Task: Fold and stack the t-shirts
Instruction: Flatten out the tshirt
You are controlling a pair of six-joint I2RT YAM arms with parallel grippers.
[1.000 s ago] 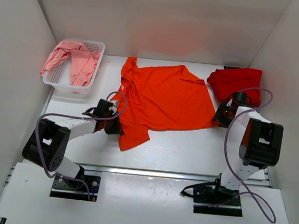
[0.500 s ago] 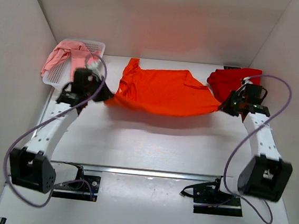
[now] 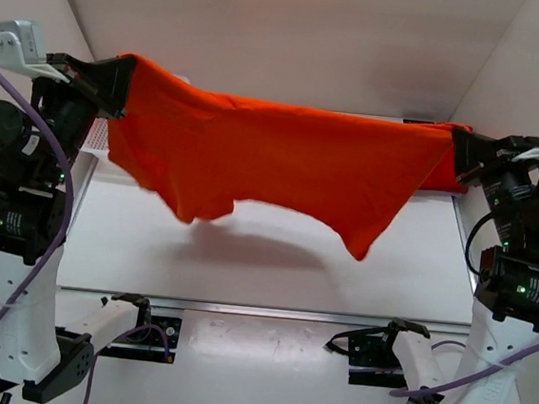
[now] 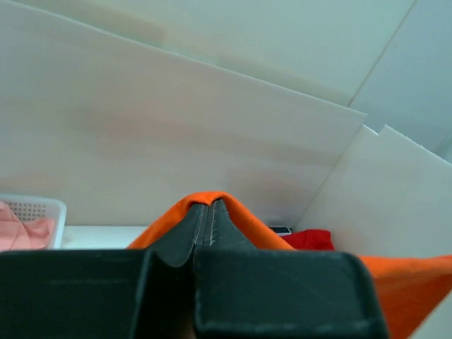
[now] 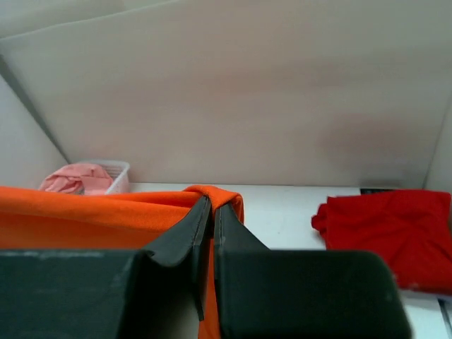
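Observation:
The orange t-shirt (image 3: pixel 274 155) hangs spread in the air, stretched wide above the table. My left gripper (image 3: pixel 119 78) is shut on its left corner, cloth wrapping the fingertips in the left wrist view (image 4: pixel 208 205). My right gripper (image 3: pixel 461 149) is shut on the opposite corner, the fabric bunched over its tips (image 5: pixel 212 201). The darker red t-shirt (image 5: pixel 388 226) lies folded at the table's back right, also in the left wrist view (image 4: pixel 311 239). The pale pink t-shirt (image 5: pixel 74 178) sits in the basket at the back left. From above, the orange cloth hides the pink one and part of the red one.
The white mesh basket (image 5: pixel 120 173) stands at the back left corner by the wall. White walls close in the table (image 3: pixel 263 268) at the back and both sides. The arm bases and their cables sit at the near edge.
My right gripper has shut on the orange t-shirt's right corner. Both arms have risen and spread apart, lifting the shirt off the table until it hangs stretched between them.

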